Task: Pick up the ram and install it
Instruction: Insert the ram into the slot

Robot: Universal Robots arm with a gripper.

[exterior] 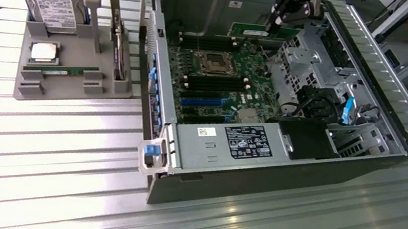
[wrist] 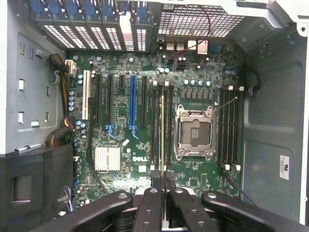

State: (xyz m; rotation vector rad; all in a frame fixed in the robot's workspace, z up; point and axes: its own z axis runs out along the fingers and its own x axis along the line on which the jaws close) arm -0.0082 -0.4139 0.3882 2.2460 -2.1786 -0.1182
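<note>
Hand [wrist: 162, 189] tight on ram [wrist: 162, 135], over memory slots [wrist: 154, 125].

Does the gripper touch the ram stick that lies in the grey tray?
Apart. The exterior view shows the gripper above the computer case, while the ram stick lies in the grey tray, far to the exterior view's left.

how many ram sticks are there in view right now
2. One ram lies in the grey tray at the exterior view's left; the held ram sits edge-on in the gripper, above the motherboard. More could be hidden inside the case.
</note>
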